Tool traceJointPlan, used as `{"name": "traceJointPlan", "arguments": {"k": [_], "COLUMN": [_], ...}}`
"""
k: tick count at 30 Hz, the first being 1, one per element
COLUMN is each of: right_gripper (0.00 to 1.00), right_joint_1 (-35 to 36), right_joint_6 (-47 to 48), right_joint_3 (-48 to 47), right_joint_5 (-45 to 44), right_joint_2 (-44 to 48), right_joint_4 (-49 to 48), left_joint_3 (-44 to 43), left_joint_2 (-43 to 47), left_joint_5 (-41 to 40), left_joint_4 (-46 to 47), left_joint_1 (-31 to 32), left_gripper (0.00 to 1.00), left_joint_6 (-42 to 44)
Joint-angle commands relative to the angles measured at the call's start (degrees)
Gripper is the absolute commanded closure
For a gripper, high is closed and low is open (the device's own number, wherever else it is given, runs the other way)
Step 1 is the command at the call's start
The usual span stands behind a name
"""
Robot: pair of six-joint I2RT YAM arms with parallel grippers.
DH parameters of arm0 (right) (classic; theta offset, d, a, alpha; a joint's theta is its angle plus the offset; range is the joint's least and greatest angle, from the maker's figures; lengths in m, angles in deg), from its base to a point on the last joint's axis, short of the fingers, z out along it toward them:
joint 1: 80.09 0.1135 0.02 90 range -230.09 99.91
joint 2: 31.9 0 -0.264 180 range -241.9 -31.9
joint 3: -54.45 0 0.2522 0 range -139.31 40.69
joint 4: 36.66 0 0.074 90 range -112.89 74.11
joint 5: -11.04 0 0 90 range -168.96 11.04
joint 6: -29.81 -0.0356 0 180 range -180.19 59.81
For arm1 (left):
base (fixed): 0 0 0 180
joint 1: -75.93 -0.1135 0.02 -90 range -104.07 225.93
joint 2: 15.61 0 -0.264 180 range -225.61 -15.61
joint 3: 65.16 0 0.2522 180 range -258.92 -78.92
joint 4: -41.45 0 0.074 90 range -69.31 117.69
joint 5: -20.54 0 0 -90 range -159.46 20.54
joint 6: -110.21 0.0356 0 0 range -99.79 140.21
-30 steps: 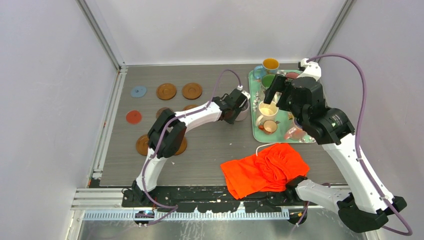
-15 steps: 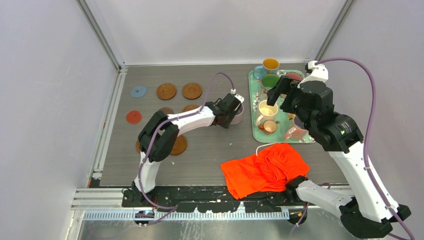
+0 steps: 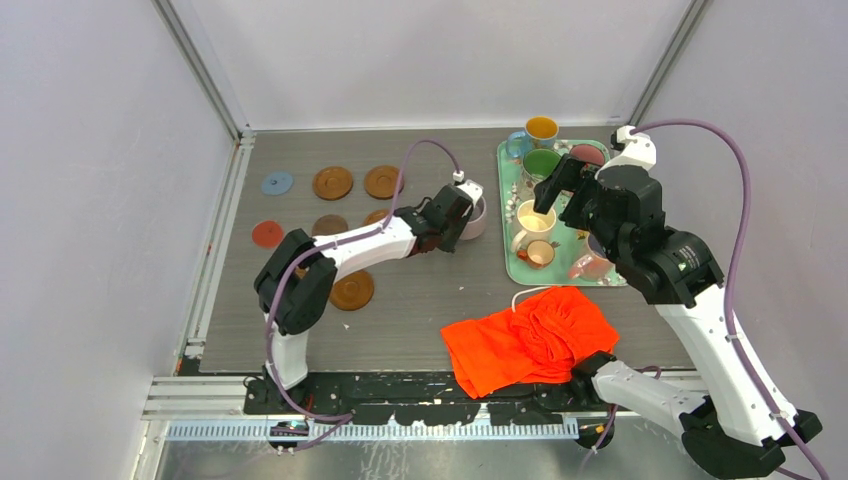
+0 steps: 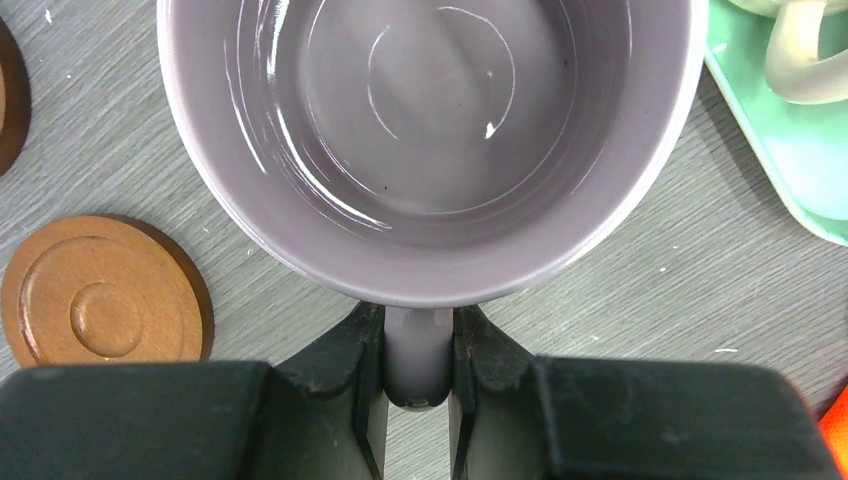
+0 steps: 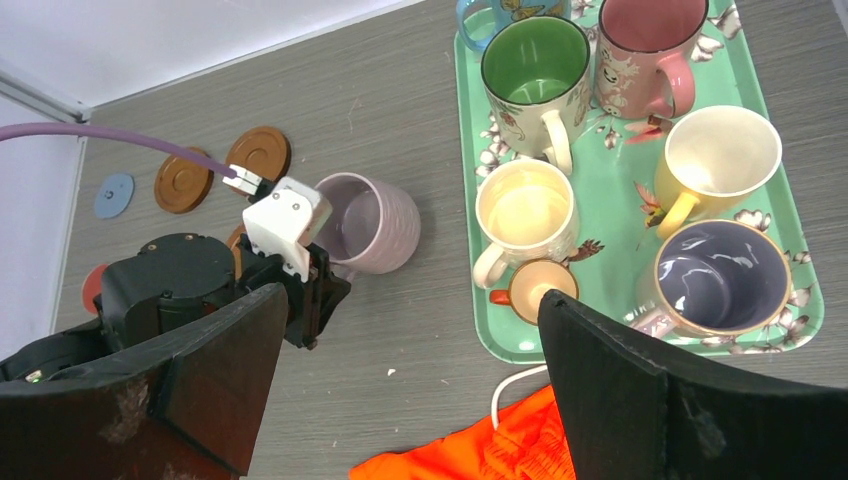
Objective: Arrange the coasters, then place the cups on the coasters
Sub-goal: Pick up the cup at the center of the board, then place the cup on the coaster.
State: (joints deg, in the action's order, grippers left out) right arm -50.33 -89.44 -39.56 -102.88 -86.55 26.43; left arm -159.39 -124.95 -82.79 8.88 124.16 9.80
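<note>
Closest to us, the orange cloth [image 3: 530, 340] is bunched up at the near edge, and we'd guess it's not part of the job. A bit further in, one brown coaster [image 3: 352, 290] sits alone on the table. Next is the left gripper [image 4: 418, 355], fingers clamped tight on the handle of the lilac mug [image 4: 430, 130]. The mug is upright just left of the green tray [image 5: 615, 270], though we can't tell if it's lifted or resting. Pinching the handle probably keeps the base free for setting down. The right gripper [image 5: 410, 390] hangs over the tray with its fingers spread wide and nothing in them, likely lined up for the cream mug [image 5: 525, 215] or a neighbour. Furthest out, the other coasters [image 3: 384, 181] lie spaced apart, all bare.
</note>
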Motion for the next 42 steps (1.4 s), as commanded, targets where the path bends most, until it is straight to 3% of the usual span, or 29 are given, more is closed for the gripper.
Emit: {"name": "traceJointPlan", "arguments": {"k": [1,13,22,42], "right_gripper": [0.00,0.00,0.00,0.00], "right_joint_1": [-0.1,-0.2,-0.2,-0.1], "right_joint_6": [-0.5,-0.8,-2.1,-5.3], "right_joint_3": [-0.7,-0.9,-0.5,0.4], "right_joint_5": [-2.4,-3.0,-2.4,-0.5], "right_joint_2": [0.7,0.9,1.5,1.7], "right_joint_4": [-1.0,-0.5,0.1,1.5], "left_joint_3": [-4.0,-6.2,-9.9,-20.7], "left_joint_2": [4.8,7.9,7.6,-1.8], "left_joint_5": [-2.2,-1.7,-1.6,-2.2], "left_joint_4": [5.8,3.0,-1.0,-6.3], "left_joint_1": [-1.6,-7.3,-14.9,-24.1], "left_gripper": [1.00,1.00,1.00,1.00], "left_joint_6": [-1.6,-0.7,-0.9,0.3]}}
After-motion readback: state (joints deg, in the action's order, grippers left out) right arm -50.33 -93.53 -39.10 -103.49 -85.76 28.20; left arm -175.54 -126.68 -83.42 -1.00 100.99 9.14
